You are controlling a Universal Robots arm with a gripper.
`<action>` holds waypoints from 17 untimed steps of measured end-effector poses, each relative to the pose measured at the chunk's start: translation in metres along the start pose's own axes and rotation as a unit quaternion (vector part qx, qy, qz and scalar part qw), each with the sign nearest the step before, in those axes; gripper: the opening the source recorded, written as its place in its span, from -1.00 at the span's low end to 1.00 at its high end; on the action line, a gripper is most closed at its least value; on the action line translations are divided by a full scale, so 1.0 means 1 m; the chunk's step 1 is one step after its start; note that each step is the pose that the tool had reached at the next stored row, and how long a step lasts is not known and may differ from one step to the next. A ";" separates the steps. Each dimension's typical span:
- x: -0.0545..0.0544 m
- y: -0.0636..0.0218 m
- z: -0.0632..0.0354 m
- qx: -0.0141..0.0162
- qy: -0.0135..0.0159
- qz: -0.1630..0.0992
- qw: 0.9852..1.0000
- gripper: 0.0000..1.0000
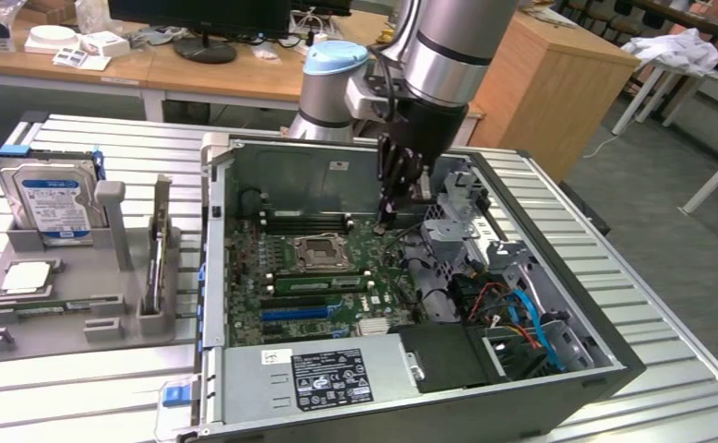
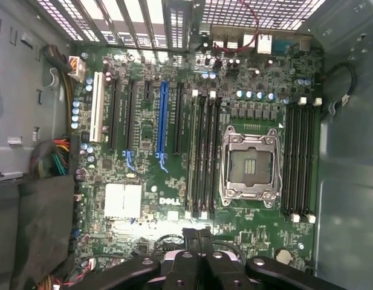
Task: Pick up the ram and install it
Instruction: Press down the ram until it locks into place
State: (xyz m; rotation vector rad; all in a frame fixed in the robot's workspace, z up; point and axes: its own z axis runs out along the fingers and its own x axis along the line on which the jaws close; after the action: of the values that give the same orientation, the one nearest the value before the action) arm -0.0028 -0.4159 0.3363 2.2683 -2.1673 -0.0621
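Pincer (image 1: 391, 220) hangs inside the open case (image 1: 218, 277), low over the board (image 1: 334, 309). In the wrist view the pincer (image 2: 198, 235) has its fingers (image 2: 189, 241) pressed together with nothing between them. The tips sit just off one end of the slot bank (image 2: 204, 157) that lies beside the socket (image 2: 248, 160).

Ram (image 1: 159, 242) is outside the case, in the grey holder (image 1: 113, 212) on the bench (image 1: 89, 388). It stands on its long edge between two posts.

Key relation: the ram lies to the exterior view's left of the pincer, well apart, with the case wall between them. Its long axis runs left-to-right in the exterior view. The slot bank (image 1: 316, 281) runs across that view, so stick and slots lie roughly parallel to each other.

Appearance: seen nearly edge-on, the ram is a thin, long, dull strip. Chips on its faces cannot be made out from here.

The ram, a narrow green strip, lies along the holder's near edge. It runs across the exterior view, in front of the CPU (image 1: 27, 277) and the drive (image 1: 45, 198).

Whether any slot in the bank is already filled: cannot tell.

Judgement: no ram is gripped, and the stick in the holder looks untouched.
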 end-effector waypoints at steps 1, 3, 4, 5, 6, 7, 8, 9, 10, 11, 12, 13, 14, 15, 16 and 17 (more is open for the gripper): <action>0.000 -0.0001 0.0017 0.000 0.000 0.000 1.000 -0.79; 0.000 -0.0002 0.0051 0.000 0.000 0.000 1.000 -0.79; 0.000 -0.0002 0.0068 0.000 0.000 0.000 1.000 -0.79; 0.000 -0.0003 0.0085 0.000 0.000 0.000 1.000 -0.79; 0.000 -0.0003 0.0100 0.000 0.000 0.000 1.000 -0.79; 0.000 -0.0004 0.0116 0.000 0.000 0.000 1.000 -0.79; 0.000 -0.0004 0.0130 0.000 0.000 0.000 1.000 -0.79; 0.000 -0.0005 0.0144 0.000 0.000 0.000 1.000 -0.79; 0.000 -0.0005 0.0159 0.000 0.000 0.000 1.000 -0.79; 0.000 -0.0005 0.0175 0.000 0.000 0.000 1.000 -0.79; 0.001 -0.0006 0.0190 0.000 0.000 0.000 1.000 -0.79; 0.001 -0.0006 0.0206 0.000 0.000 0.000 1.000 -0.79; 0.001 -0.0007 0.0222 0.000 0.000 0.000 1.000 -0.79; 0.001 -0.0007 0.0238 0.000 0.000 0.000 1.000 -0.79; 0.001 -0.0008 0.0254 0.000 0.000 0.000 1.000 -0.79; 0.001 -0.0008 0.0271 0.000 0.000 0.000 1.000 -0.79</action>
State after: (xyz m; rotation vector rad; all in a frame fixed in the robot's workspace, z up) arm -0.0028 -0.4159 0.3091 2.2684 -2.1673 -0.0621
